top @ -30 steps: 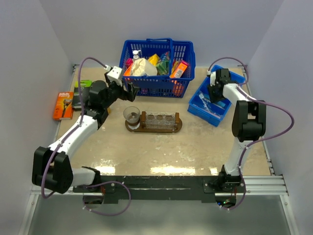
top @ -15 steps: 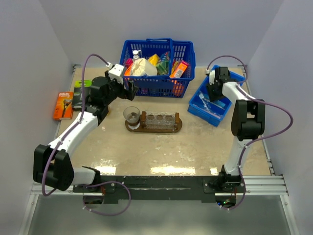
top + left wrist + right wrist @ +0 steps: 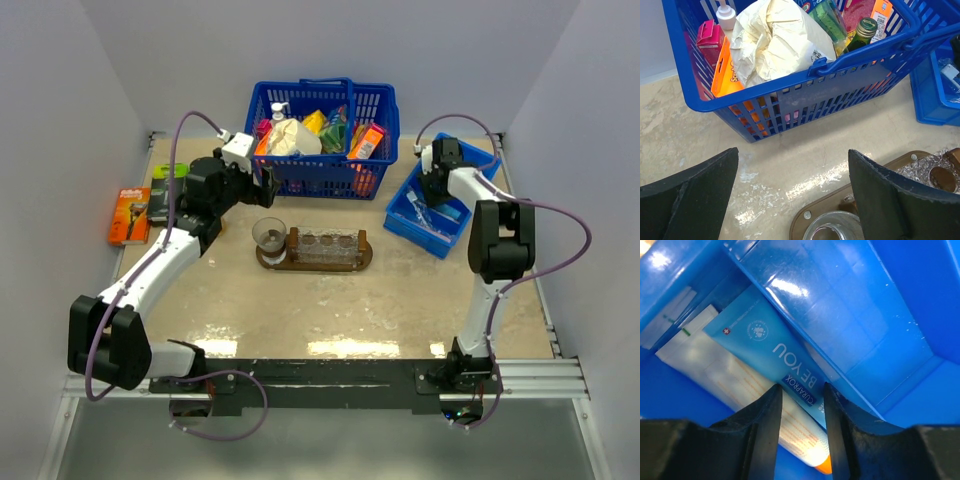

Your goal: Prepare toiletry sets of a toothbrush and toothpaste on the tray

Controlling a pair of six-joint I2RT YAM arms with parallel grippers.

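Note:
My right gripper (image 3: 433, 190) is down inside the blue bin (image 3: 452, 232). In the right wrist view its fingers (image 3: 802, 390) stand narrowly apart, straddling the cap end of a blue toothpaste tube (image 3: 762, 337) that lies on a paler whitish tube (image 3: 715, 367). Whether they press on it does not show. A pale wrapped strip (image 3: 670, 315) lies beside the tubes; I cannot say it is the toothbrush. The dark wooden tray (image 3: 364, 256) (image 3: 822, 212) carries clear glass cups (image 3: 268, 235). My left gripper (image 3: 263, 183) (image 3: 792, 152) hangs open above the tray's left end, holding nothing.
A blue basket (image 3: 318, 180) (image 3: 790, 92) full of groceries stands behind the tray. An orange razor pack (image 3: 130, 215) and a green-black pack (image 3: 168, 183) lie at the far left. The bin sits by the right wall.
My right gripper has shifted slightly to the left, its fingers working a little wider then narrower. The left arm has barely moved and stays open.

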